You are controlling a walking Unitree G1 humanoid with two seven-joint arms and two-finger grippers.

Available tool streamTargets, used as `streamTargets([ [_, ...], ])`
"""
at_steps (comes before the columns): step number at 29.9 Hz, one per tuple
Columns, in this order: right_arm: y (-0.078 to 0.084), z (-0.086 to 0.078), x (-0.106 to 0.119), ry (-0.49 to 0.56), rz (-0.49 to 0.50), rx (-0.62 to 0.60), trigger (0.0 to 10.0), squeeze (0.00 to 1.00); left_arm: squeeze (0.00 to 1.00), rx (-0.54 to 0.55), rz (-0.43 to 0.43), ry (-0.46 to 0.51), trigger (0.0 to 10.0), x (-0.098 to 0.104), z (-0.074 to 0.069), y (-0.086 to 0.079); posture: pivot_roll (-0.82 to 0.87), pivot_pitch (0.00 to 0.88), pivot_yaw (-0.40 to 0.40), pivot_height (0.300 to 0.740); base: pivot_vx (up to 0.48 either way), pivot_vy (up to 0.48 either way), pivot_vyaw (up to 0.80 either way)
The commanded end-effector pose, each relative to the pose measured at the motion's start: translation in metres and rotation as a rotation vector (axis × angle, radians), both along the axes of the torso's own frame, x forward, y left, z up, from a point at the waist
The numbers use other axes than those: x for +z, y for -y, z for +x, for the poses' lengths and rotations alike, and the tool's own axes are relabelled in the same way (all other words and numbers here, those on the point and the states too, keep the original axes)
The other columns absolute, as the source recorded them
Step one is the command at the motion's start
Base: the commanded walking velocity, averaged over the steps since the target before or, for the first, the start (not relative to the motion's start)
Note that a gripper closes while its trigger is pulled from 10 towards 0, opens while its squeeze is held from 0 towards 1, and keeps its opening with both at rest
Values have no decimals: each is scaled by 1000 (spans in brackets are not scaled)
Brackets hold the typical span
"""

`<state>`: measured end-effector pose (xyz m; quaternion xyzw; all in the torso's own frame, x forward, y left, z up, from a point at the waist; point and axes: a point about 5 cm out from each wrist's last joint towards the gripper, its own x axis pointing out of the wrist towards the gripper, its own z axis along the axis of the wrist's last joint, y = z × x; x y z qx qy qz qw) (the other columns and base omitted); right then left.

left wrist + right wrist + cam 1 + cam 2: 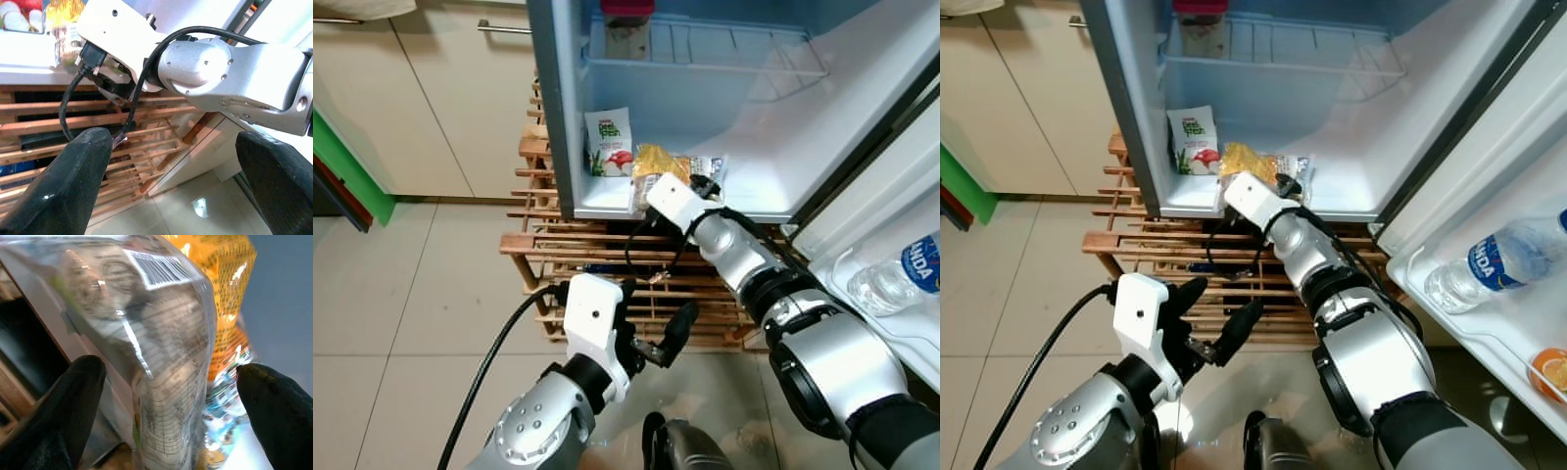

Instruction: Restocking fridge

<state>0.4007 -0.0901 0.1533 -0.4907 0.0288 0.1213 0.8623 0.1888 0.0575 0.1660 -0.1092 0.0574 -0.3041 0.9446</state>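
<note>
The small fridge stands open on a wooden rack. On its bottom shelf lie a white and green pouch, a yellow packet and a clear printed packet. My right gripper reaches onto that shelf, open, its fingers spread to either side of the clear packet, with the yellow packet behind. My left gripper hangs open and holds nothing, low in front of the rack. Its fingers frame the right arm.
A red-lidded jar stands on the upper wire shelf. The door shelf at the right holds a water bottle and an orange. The slatted wooden rack sits on a tiled floor. Cream cupboards line the left.
</note>
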Motion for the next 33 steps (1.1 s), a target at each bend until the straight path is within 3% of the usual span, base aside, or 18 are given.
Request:
streamTargets([
  [1, 27, 11, 29, 173, -34, -105, 10000, 0, 0, -9, -4, -29, 10000, -5, -3, 4, 23, 252, -76, 740, 0, 0, 0],
  [6, 25, 12, 38, 244, -66, -88, 10000, 0, 0, -12, -7, -28, 10000, -5, -3, 5, 23, 248, -78, 740, 0, 0, 0],
  [7, 26, 12, 39, 234, -17, -101, 10000, 0, 0, -13, -8, -29, 10000, -5, -3, 5, 23, 248, -78, 740, 0, 0, 0],
  [8, 29, 13, 38, 157, 158, -142, 10000, 0, 0, -18, -11, -33, 10000, -6, -4, 6, 20, 241, -80, 740, 0, 0, 0],
  [9, 29, 13, 38, 157, 158, -142, 10000, 0, 0, -18, -11, -33, 10000, -6, -4, 6, 20, 241, -80, 740, 0, 0, 0],
  [10, 29, 13, 34, 66, 339, -175, 10000, 0, 0, -20, -15, -38, 10000, -7, -4, 7, 16, 231, -85, 740, 0, 0, 0],
  [11, 29, 13, 34, 66, 339, -175, 10000, 0, 0, -20, -15, -38, 10000, -7, -4, 7, 16, 231, -85, 740, 0, 0, 0],
  [15, 18, 14, 42, 13, 553, -123, 10000, 0, 0, -24, -19, -40, 10000, -8, -2, 7, 6, 215, -85, 740, 0, 0, 0],
  [17, 14, 14, 45, 22, 562, -100, 10000, 0, 0, -25, -20, -40, 10000, -8, -2, 7, 0, 209, -84, 740, 0, 0, 0],
  [22, 7, 10, 33, -70, 636, -72, 10000, 0, 0, -27, -28, -46, 10000, -10, 1, 8, -8, 194, -86, 740, 0, 0, 0],
  [28, -3, -6, -8, -334, 960, -123, 10000, 0, 0, -11, -26, -40, 10000, -12, 6, 4, -20, 175, -85, 740, 0, 0, 0],
  [33, 13, -6, -15, -394, 1067, -210, 10000, 0, 0, -21, -30, -45, 10000, -13, 8, 6, -27, 172, -81, 740, 0, 0, 0],
])
